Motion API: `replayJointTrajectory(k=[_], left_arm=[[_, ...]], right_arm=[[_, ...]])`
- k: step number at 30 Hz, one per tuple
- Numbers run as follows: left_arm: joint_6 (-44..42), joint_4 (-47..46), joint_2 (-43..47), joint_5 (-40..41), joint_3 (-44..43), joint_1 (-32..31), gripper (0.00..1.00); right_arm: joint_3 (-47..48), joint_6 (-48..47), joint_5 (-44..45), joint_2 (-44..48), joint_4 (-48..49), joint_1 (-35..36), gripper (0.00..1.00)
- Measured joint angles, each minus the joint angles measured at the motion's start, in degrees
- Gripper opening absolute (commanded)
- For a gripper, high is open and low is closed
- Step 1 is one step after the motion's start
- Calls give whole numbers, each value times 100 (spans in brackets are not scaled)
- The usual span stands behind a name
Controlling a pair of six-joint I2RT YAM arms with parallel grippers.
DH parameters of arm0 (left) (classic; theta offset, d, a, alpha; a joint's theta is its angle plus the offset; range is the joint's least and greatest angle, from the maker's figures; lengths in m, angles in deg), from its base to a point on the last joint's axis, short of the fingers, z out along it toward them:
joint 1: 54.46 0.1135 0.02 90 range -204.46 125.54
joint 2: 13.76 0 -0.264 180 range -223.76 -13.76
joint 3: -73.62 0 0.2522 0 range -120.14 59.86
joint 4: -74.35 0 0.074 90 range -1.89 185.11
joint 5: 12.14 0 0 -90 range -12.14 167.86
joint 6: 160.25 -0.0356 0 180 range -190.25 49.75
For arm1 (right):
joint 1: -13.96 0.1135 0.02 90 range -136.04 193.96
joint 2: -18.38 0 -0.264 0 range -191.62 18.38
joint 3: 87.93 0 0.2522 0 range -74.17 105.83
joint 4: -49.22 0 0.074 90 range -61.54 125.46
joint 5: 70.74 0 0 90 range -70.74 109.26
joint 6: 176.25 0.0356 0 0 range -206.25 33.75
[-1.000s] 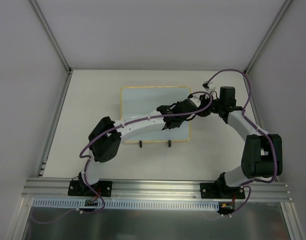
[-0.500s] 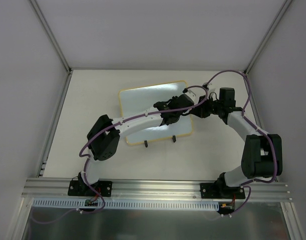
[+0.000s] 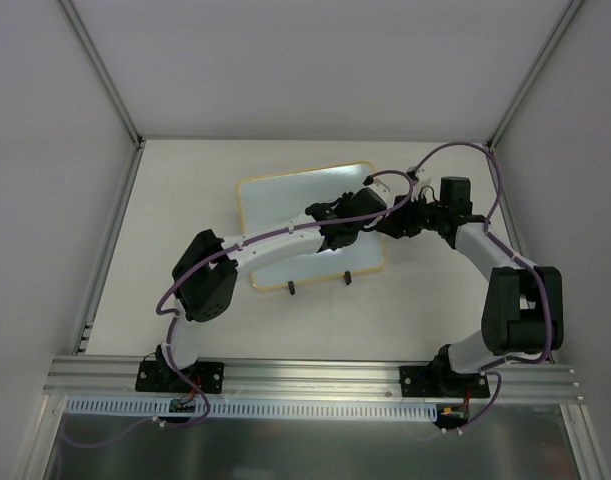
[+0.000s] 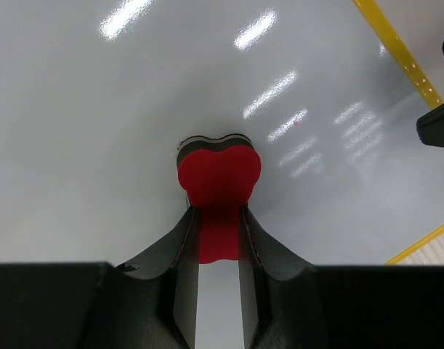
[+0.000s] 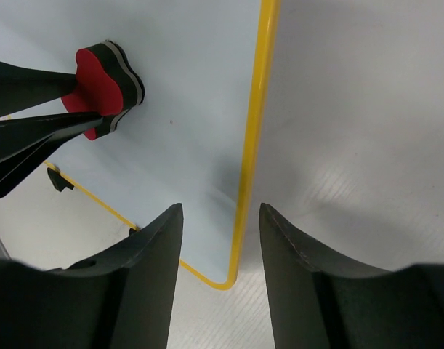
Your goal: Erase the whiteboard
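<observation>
The whiteboard (image 3: 275, 205) lies tilted on the table, white with a thin yellow frame and two black feet at its near edge. No handwriting shows on it. My left gripper (image 3: 360, 210) is over the board's right part. In the left wrist view it (image 4: 219, 225) is shut on a red heart-shaped eraser block (image 4: 219, 174) pressed on the white surface (image 4: 98, 131). My right gripper (image 3: 387, 226) is at the board's right edge. In the right wrist view it (image 5: 220, 218) is open, its jaws on either side of the yellow frame (image 5: 252, 145) near a corner. The eraser (image 5: 105, 83) shows there too.
The board's black feet (image 3: 292, 288) point toward the arms. Grey walls and metal posts (image 3: 105, 70) enclose the pale table (image 3: 185, 170). An aluminium rail (image 3: 315, 375) carries both arm bases. Purple cables (image 3: 455, 145) loop over the right arm.
Over the last second the board has turned counterclockwise, its right side sliding away from the arms. The left gripper moved with the eraser slightly away from the arms. Hardly any motion in the last half second.
</observation>
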Motion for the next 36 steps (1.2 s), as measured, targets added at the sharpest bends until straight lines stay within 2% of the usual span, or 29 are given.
replayJointTrajectory(k=[8, 11, 15, 19, 22, 25, 36], left_arm=[[9, 7, 7, 2, 7, -2, 0], [9, 9, 11, 2, 20, -2, 0], [9, 13, 26, 7, 55, -35, 0], [4, 44, 33, 26, 61, -39, 0], [-11, 94, 33, 26, 42, -66, 0], [-17, 125, 22, 20, -24, -74, 0], [-173, 122, -293, -74, -507, -122, 0]], right_arm=[[225, 4, -496, -647, 0, -13, 54], [269, 2, -662, -809, -2, -13, 52], [295, -4, -846, -911, -7, -13, 40], [291, -42, -826, -914, -17, -46, 17], [278, -33, -896, -914, -72, -66, 9], [275, -28, -942, -911, -98, -66, 4], [271, -37, -859, -909, -166, -46, 4]])
